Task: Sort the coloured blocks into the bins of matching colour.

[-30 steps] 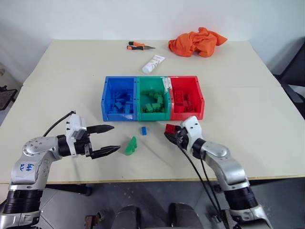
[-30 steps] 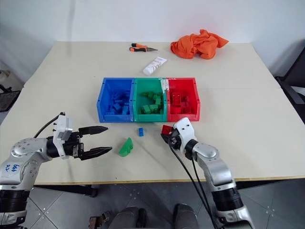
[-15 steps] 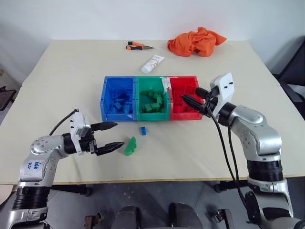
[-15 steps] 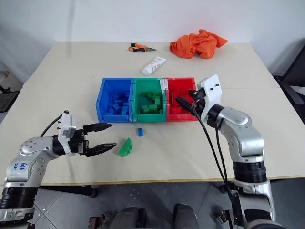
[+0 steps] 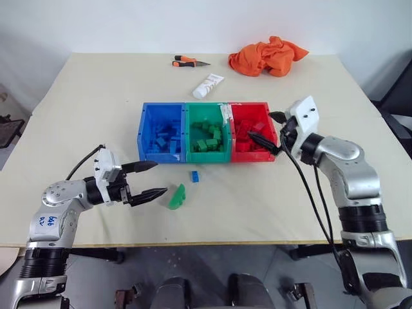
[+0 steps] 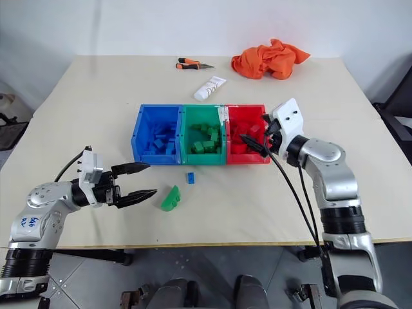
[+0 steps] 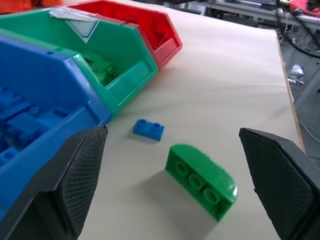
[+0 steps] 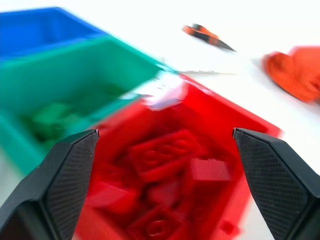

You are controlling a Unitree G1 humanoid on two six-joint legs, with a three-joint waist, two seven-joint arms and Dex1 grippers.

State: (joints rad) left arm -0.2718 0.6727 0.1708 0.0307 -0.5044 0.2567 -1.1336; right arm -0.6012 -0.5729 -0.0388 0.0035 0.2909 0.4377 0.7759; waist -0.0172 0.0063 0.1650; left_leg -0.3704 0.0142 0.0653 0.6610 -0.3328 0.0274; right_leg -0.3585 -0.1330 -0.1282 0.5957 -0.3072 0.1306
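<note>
1. My right hand (image 5: pixel 269 131) hangs over the near right corner of the red bin (image 5: pixel 252 108), fingers spread wide with nothing between them. The wrist view looks at a slant onto red bricks (image 8: pixel 167 152) piled in that bin.
2. My left hand (image 5: pixel 149 181) is level above the surface (image 5: pixel 77 116), fingers apart and empty, aimed at the green brick (image 5: pixel 176 197), which lies just past my fingertips.
3. That green brick has one rounded end and rests on its side, studs facing away from my left hand. A smaller blue brick (image 5: pixel 194 176) sits flat between it and the bins, near the front wall of the green bin (image 5: pixel 206 111).
4. The three bins stand joined in a row, blue bin (image 5: pixel 161 111) on the left, each already holding bricks of its own colour. By my reckoning only these two loose bricks remain.
5. Both look like hard, light, smooth plastic: they should not give under a pinch, but may skid or tip if nudged off-centre.
6. I would take the green brick across its two flat long faces, near the middle and clear of the curved end. The blue one is so low that it needs a pinch on its short sides, with fingertips nearly down on the surface.
</note>
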